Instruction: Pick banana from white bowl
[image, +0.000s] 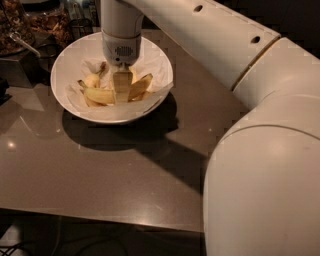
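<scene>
My arm (240, 100) is all smooth cream-white shells, fat and rounded, with a thin seam between segments and two small dark holes on the long link. The wrist (121, 30) is a pale cylinder with a grey dotted patch. The gripper (121, 92) under it looks tan, sitting toward the counter's (100, 170) far left corner.

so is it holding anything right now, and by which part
Cannot tell. The gripper is down inside the white bowl, at the middle of the banana, but whether it actually grips the banana does not show.
</scene>
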